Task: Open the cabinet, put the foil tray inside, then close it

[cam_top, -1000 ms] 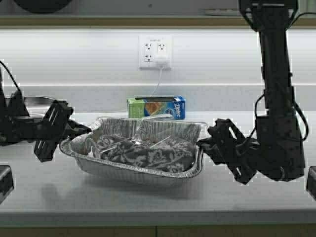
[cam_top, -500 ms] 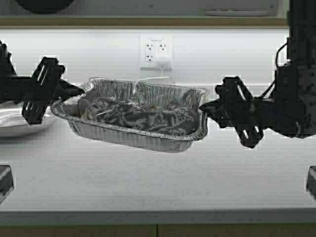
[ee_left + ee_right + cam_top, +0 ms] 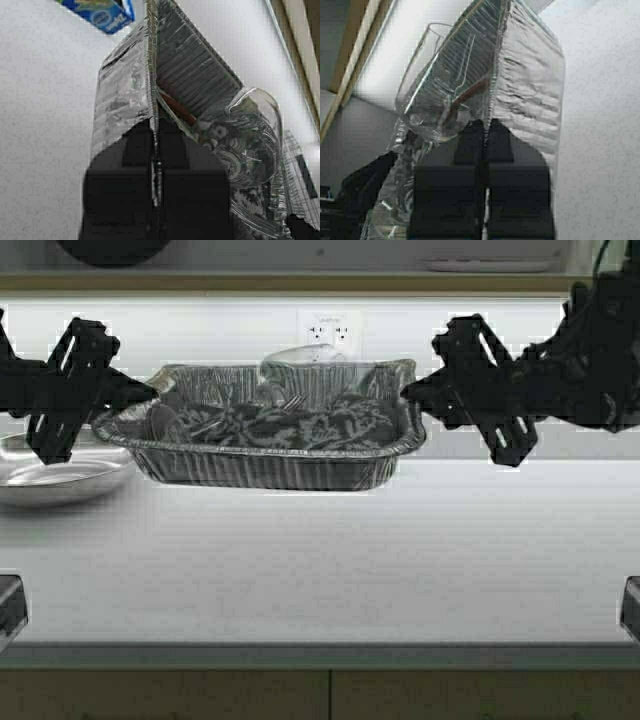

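Note:
The foil tray (image 3: 270,455) hangs level in the air above the counter, in front of the wall. It holds a patterned cloth, a clear glass (image 3: 300,355) and clear utensils. My left gripper (image 3: 140,398) is shut on the tray's left rim. My right gripper (image 3: 410,395) is shut on its right rim. The left wrist view shows the jaws (image 3: 155,130) pinching the rolled rim of the tray (image 3: 120,100). The right wrist view shows the same grip (image 3: 486,127) on the tray (image 3: 530,85), with the glass (image 3: 435,90) inside. Of the cabinet only a tan bottom edge (image 3: 300,282) and part of the inside show; its doors are out of view.
A round steel bowl (image 3: 60,475) sits on the grey counter (image 3: 320,560) at the left, below my left gripper. A wall socket (image 3: 328,332) is behind the tray. A blue and green bag box (image 3: 100,12) lies on the counter. The counter's front edge (image 3: 320,650) runs below.
Both arms have lifted the tray off the counter up to socket height and levelled it. The box is now hidden behind it. The scene has shifted slightly, so the robot has moved a little.

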Robot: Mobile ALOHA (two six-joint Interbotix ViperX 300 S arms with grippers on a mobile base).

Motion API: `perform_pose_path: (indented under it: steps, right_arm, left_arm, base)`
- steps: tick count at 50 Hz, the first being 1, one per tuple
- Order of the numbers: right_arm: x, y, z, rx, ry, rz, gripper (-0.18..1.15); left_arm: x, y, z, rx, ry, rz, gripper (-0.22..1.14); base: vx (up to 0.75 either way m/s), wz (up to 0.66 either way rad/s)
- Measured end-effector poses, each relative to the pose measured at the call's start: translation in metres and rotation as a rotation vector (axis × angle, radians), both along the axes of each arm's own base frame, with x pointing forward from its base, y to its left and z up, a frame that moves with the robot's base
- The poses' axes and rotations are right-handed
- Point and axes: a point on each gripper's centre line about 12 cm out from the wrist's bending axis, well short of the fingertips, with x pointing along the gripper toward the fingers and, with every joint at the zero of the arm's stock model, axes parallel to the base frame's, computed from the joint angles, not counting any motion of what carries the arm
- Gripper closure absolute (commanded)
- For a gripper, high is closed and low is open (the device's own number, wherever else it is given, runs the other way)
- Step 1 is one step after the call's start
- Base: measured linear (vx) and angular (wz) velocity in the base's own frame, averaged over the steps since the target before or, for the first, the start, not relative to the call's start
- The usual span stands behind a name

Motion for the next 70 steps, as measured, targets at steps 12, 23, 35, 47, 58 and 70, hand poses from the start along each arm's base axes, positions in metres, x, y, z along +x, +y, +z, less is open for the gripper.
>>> perform_pose_path:
  steps: [12,23,35,47,58,70]
  right_arm:
    - [-0.005,-0.005,0.041,-0.025,-0.018,-0.012,0.89]
    - [-0.014,-0.010,0.084,-0.066,-0.008,-0.011,0.89]
    - [-0.021,-0.018,0.129,-0.093,-0.051,-0.052,0.89]
    - [-0.014,-0.017,0.157,-0.107,-0.073,-0.079,0.89]
    - [0.002,-0.014,0.173,-0.096,-0.094,-0.097,0.89]
    - [0.034,-0.008,0.190,-0.086,-0.112,-0.125,0.89]
  left_arm:
    - [-0.025,-0.007,0.040,-0.011,-0.067,-0.005,0.88]
    - [-0.045,-0.013,0.081,-0.024,-0.099,0.005,0.88]
    - [-0.052,-0.017,0.129,-0.035,-0.118,-0.007,0.88]
    - [-0.042,-0.019,0.164,-0.052,-0.135,-0.012,0.88]
    - [-0.029,-0.019,0.187,-0.070,-0.153,0.001,0.88]
    - [-0.003,-0.018,0.202,-0.068,-0.144,0.038,0.88]
  base:
    - [-0.04,-0.03]
    - [0.00,0.00]
    - [0.00,0.00]
    - [0.00,0.00]
    - [0.00,0.00]
    - [0.00,0.00]
